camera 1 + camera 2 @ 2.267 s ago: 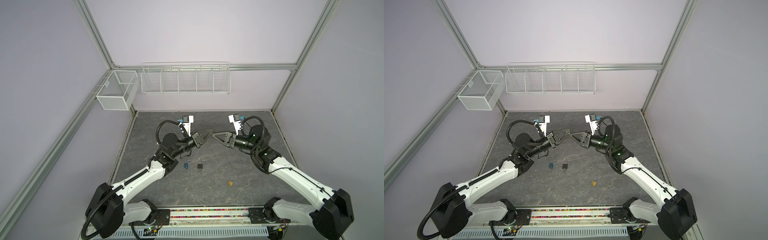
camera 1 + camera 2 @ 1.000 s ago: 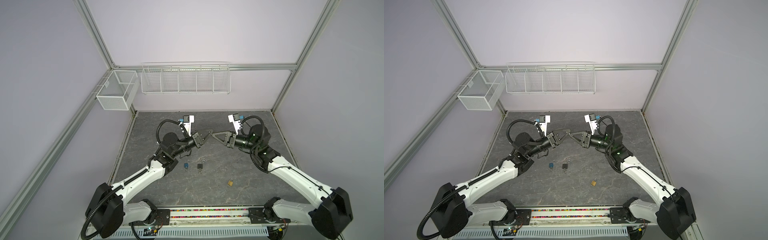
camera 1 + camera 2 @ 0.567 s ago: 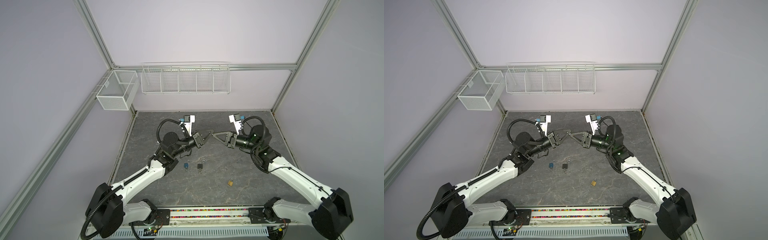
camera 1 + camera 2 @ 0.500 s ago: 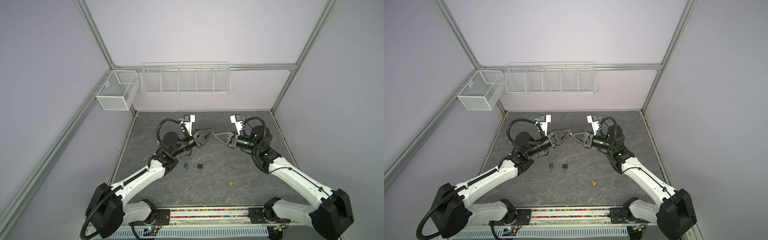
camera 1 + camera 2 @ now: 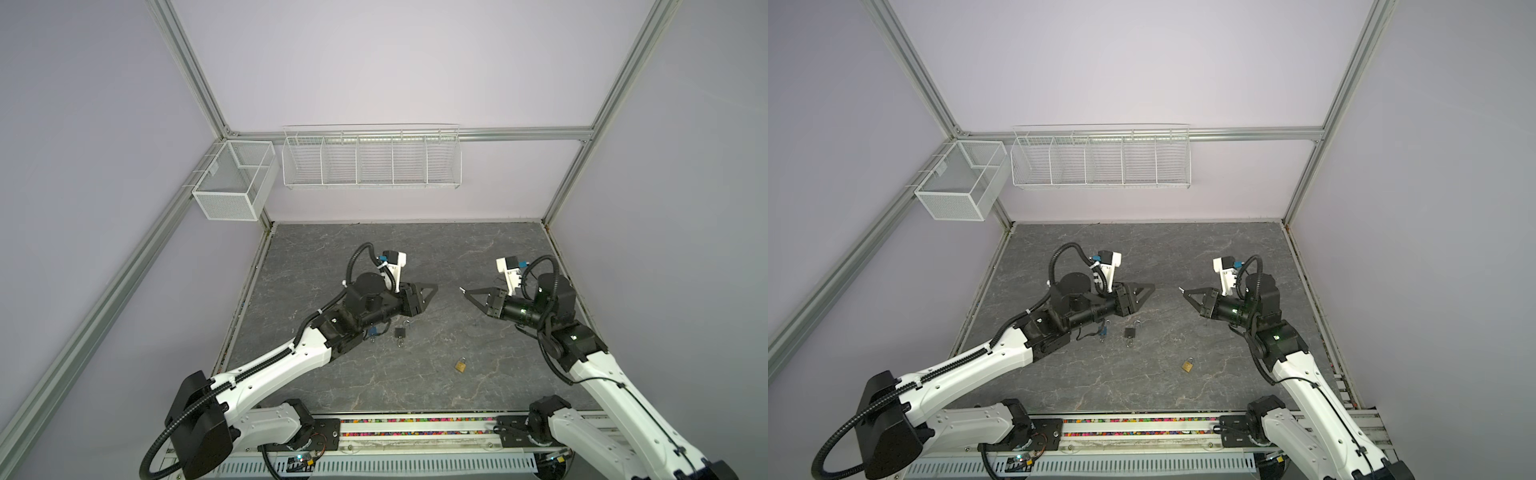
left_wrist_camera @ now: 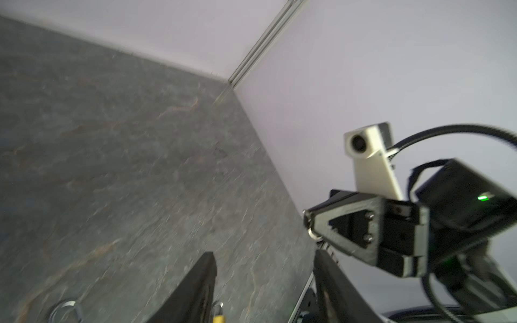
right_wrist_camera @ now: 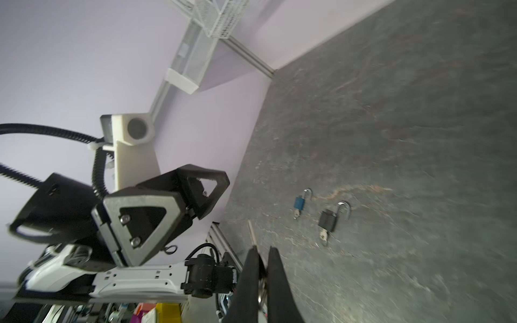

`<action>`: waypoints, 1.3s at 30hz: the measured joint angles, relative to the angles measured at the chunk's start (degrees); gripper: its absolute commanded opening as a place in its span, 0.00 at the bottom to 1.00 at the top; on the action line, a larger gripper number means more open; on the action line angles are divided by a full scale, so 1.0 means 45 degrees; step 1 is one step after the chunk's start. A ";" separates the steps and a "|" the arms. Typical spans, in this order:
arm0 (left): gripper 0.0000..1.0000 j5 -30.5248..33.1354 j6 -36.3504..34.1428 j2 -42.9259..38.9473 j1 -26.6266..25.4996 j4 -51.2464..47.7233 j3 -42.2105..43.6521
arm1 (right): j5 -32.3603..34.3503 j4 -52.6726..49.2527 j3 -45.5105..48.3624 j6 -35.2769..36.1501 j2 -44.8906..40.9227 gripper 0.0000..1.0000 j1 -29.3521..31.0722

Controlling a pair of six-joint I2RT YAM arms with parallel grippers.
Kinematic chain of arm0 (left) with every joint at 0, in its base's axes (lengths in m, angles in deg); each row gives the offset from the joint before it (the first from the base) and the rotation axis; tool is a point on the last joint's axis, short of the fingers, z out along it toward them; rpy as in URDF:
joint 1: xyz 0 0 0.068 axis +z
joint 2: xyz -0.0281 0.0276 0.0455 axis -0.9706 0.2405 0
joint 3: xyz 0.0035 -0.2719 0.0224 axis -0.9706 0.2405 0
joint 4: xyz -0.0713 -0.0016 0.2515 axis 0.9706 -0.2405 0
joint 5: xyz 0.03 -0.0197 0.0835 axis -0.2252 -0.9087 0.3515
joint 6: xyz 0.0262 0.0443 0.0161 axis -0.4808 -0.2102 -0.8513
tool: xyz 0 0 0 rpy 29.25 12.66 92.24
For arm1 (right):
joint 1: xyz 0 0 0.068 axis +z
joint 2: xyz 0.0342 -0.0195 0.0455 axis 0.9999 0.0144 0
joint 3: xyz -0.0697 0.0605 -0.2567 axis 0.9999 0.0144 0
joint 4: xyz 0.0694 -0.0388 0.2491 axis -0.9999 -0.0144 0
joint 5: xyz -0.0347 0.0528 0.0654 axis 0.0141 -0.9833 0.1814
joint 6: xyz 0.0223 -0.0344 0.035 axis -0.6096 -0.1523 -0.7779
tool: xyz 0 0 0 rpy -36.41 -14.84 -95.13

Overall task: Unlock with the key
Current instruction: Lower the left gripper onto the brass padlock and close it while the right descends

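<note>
Farthest left on your mat [image 5: 316,257] lies the blue padlock [image 5: 1102,330], half tucked under the left arm's wrist in both top views. The right wrist view shows its shackle swung open. Just beside it, to the right, the black padlock [image 5: 400,332] lies flat, its shackle likewise open.

Beyond those two hangs your left gripper [image 5: 434,286], raised off the mat and pointing toward the middle of the cell. Its jaws stand apart. The left wrist view shows the two fingers [image 6: 195,288] with only the mat and part of the brass padlock, well below, between them, so it holds nothing and touches nothing.

Farther right and nearer the front rail, the brass padlock [image 5: 459,365] rests alone on the mat, well apart from both arms. It is too small for you to tell whether its shackle is latched.

On the right, your right gripper [image 5: 463,289] faces the left one across a gap, and their tips do not touch. Its jaws are pressed together on the key [image 7: 251,232], whose slim blade sticks out past the fingertips, up in the air above the mat.
</note>
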 measured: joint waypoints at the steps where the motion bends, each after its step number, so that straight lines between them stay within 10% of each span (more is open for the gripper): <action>1: 0.57 0.0325 -0.0058 0.0374 -0.0408 -0.0690 -0.0219 | 0.0544 -0.1069 -0.0019 0.0141 -0.0214 0.06 -0.0097; 13: 0.56 0.2225 -0.1229 0.7261 -0.3978 -0.7359 -0.5581 | 0.5401 -0.8218 0.0330 0.0272 -0.1185 0.06 -0.0267; 39: 0.44 0.2793 -0.2331 1.2740 -0.4877 -1.1817 -1.0875 | 0.6071 -0.8879 0.1428 -0.0092 -0.1953 0.06 -0.0306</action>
